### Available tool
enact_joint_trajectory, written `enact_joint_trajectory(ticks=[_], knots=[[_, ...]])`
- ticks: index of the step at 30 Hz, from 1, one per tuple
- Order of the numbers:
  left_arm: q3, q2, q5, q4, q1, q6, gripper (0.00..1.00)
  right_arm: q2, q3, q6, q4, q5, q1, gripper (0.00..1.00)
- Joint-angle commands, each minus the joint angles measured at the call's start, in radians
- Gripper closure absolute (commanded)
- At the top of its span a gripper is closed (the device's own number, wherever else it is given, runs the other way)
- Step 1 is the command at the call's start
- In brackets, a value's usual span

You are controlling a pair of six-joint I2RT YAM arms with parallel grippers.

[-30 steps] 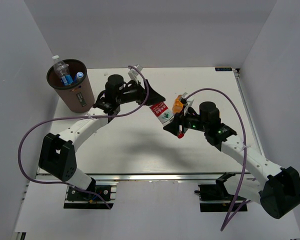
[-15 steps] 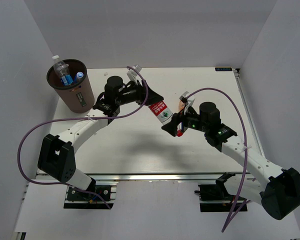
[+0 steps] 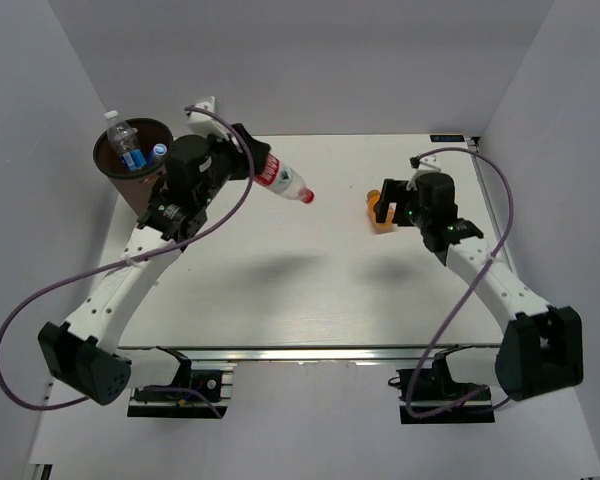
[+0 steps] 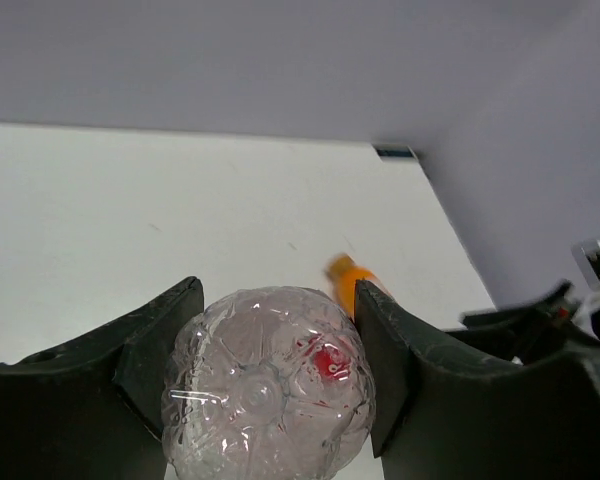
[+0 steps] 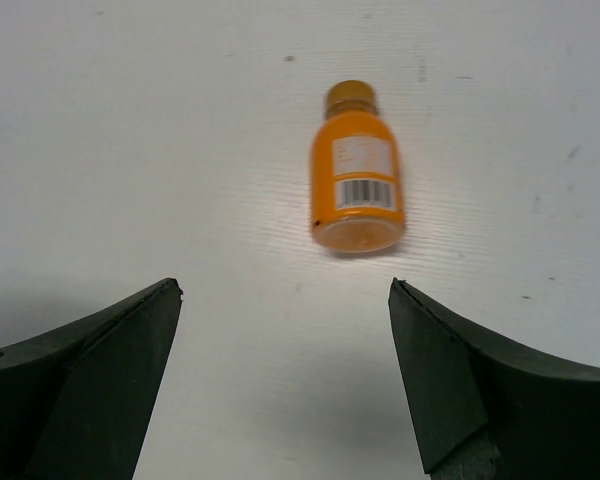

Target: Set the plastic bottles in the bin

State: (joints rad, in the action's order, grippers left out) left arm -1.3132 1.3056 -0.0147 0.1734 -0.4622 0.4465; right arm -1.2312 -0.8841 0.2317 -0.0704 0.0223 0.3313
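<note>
My left gripper (image 3: 252, 163) is shut on a clear plastic bottle (image 3: 283, 181) with a red label and red cap, held in the air just right of the brown bin (image 3: 166, 190). In the left wrist view the bottle's base (image 4: 270, 385) fills the space between the jaws. The bin holds two bottles (image 3: 130, 146). A small orange bottle (image 5: 357, 181) lies on the table ahead of my right gripper (image 5: 285, 320), which is open and apart from it; in the top view the orange bottle (image 3: 377, 216) shows just beside that gripper (image 3: 385, 208).
White walls enclose the table on the left, back and right. The bin stands at the far left corner. Purple cables loop from both arms. A small dark tag (image 3: 446, 138) sits at the back right edge.
My left arm has swung left and back toward the bin, carrying the clear bottle. My right gripper let go of that bottle and pulled back right, now facing the orange bottle.
</note>
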Motion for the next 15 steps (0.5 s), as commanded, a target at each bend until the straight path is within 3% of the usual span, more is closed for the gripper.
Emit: enact_joint_trajectory(ticks=[1,3,4,8,13,15], knots=[[-0.073,-0.083,0.397,0.067,0.01,-0.103,1.0,-0.092,-0.111,-0.003,-0.084,0.081,-0.051,0.11],[-0.084,-0.107,0.569,0.054,0.01,-0.176,1.0,-0.125,-0.127,-0.009,-0.094,0.071,-0.061,0.11],[-0.087,-0.112,0.728,0.016,0.014,-0.207,1.0,-0.125,-0.122,-0.009,-0.086,0.062,-0.061,0.11],[-0.142,-0.08,0.976,-0.083,0.057,-0.385,0.99,-0.097,-0.092,-0.022,-0.043,0.059,-0.074,0.11],[-0.256,0.006,1.018,-0.098,0.282,-0.436,0.98,-0.073,-0.076,-0.026,-0.042,0.088,-0.1,0.11],[-0.274,0.03,1.029,-0.123,0.315,-0.446,0.98,-0.073,-0.073,-0.028,-0.043,0.09,-0.106,0.11]])
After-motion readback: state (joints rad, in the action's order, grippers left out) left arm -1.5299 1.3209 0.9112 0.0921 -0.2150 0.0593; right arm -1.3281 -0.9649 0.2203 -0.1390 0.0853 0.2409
